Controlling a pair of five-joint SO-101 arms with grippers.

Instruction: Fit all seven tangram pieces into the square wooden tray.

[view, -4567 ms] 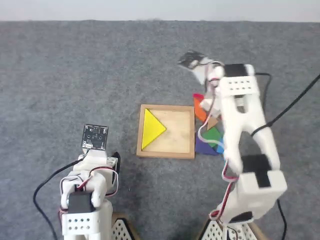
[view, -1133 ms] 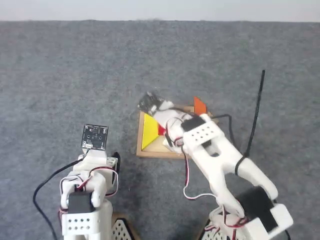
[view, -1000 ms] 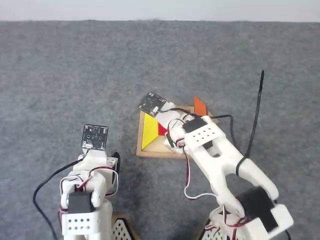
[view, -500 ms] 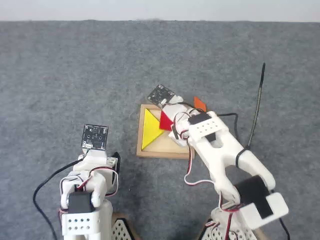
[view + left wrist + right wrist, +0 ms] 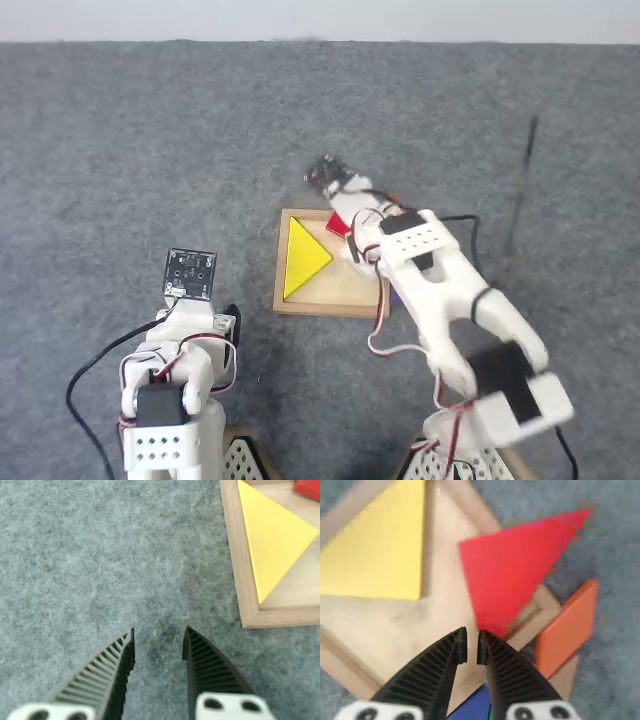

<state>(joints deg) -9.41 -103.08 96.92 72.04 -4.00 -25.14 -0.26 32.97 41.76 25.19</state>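
Observation:
The square wooden tray (image 5: pixel 282 270) lies mid-table with the yellow triangle (image 5: pixel 303 258) flat in its left half. The red triangle (image 5: pixel 338 224) rests tilted across the tray's far rim, partly inside the tray and partly over the carpet. My right gripper (image 5: pixel 352 240) hangs over the tray, shut, its tips at the near corner of the red triangle (image 5: pixel 512 572) with bare wood in the slit between them. Beside that corner of the tray (image 5: pixel 470 510) lie an orange piece (image 5: pixel 565 627) and a blue piece (image 5: pixel 472 707). My left gripper (image 5: pixel 157 637) is open over carpet, just short of the tray (image 5: pixel 237 575).
Grey carpet covers the table, with wide free room left of and beyond the tray. The right arm's white body (image 5: pixel 440 290) covers the tray's right edge and the pieces beside it. A black cable (image 5: pixel 520 190) trails to the right.
The right arm swung from the loose pieces to the tray with the red triangle, then slid it from mid-tray toward the far rim. The left arm has stayed still.

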